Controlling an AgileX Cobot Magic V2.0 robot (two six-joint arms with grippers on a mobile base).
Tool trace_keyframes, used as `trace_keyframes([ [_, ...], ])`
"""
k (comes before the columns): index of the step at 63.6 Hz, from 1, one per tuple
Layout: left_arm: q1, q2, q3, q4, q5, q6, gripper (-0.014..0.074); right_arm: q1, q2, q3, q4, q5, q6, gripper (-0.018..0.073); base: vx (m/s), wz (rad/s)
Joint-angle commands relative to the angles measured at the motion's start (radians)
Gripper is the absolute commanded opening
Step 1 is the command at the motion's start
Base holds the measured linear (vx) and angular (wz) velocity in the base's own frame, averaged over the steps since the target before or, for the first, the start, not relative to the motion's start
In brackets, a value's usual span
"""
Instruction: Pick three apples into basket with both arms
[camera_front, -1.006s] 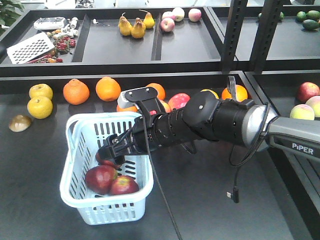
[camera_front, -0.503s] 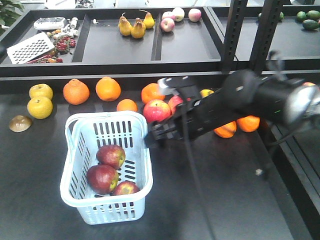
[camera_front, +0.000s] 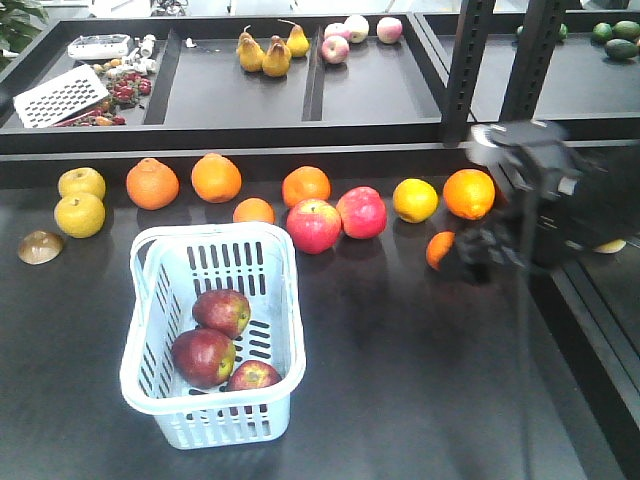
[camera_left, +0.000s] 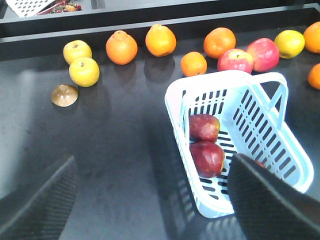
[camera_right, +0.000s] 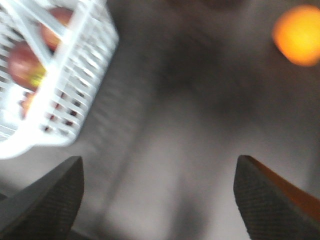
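A: Right claw (camera_right: 157, 200) is spread wide and empty in its wrist view, blurred; from the front it sits at the right edge, in front of a small orange (camera_front: 438, 249). Left claw (camera_left: 150, 200) is wide too, holding nothing, over bare table (camera_front: 420, 380).

B: What changed?

A: 1 s ago the right arm (camera_front: 560, 200) reached into the basket (camera_front: 150, 375); 0.5 s ago it was beside the rim; now it is well clear.

B: And the basket?

A: Upright on the table, long axis running front to back, handles across the short ends. 3 apples (camera_front: 203, 356) lie inside, touching, stems tilted sideways.

B: Around it?

A: Behind: oranges (camera_front: 216, 177), 2 brighter apples (camera_front: 314, 225), 3 yellow fruits (camera_front: 80, 214), all apart from it.
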Motion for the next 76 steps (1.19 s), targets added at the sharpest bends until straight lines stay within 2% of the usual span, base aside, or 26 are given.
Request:
trace_keyframes([
  [1, 0.002, -0.002, -0.021, -0.001, -0.073, -0.005, 0.0575, -0.062, -0.123, 0.055, 0.006, -0.028, 0.005, 0.0580, 0.00, 0.00],
  [13, 0.002, -0.002, -0.021, -0.001, -0.072, -0.005, 0.0575, -0.169, -0.296, 0.157, -0.037, 0.001, 0.008, 0.0580, 0.00, 0.00],
  [22, 0.002, -0.002, -0.021, -0.001, -0.070, -0.005, 0.0575, -0.231, -0.412, 0.169, -0.097, 0.044, 0.055, 0.0580, 0.00, 0.00],
  [35, 0.002, -0.002, -0.021, -0.008, -0.046, -0.005, 0.0575, -0.230, -0.497, 0.169, -0.122, 0.048, 0.077, 0.0580, 0.00, 0.00],
  [55, 0.002, -0.002, -0.021, -0.009, -0.037, -0.005, 0.0575, -0.230, -0.504, 0.169, -0.123, 0.047, 0.079, 0.0568, 0.00, 0.00],
  [62, 0.002, -0.002, -0.021, -0.008, -0.038, -0.005, 0.0572, -0.230, -0.504, 0.169, -0.123, 0.038, 0.079, 0.0510, 0.00, 0.00],
  [67, 0.002, -0.002, -0.021, -0.008, -0.034, -0.008, 0.0526, -0.230, -0.504, 0.169, -0.123, 0.036, 0.080, 0.0440, 0.00, 0.00],
  [70, 0.002, -0.002, -0.021, -0.008, -0.032, -0.009, 0.0468, -0.230, -0.504, 0.169, -0.123, 0.036, 0.080, 0.0373, 0.00, 0.00],
  [76, 0.002, -0.002, -0.021, -0.008, -0.032, -0.009, 0.0295, -0.230, -0.504, 0.169, -0.123, 0.036, 0.080, 0.0233, 0.00, 0.00],
])
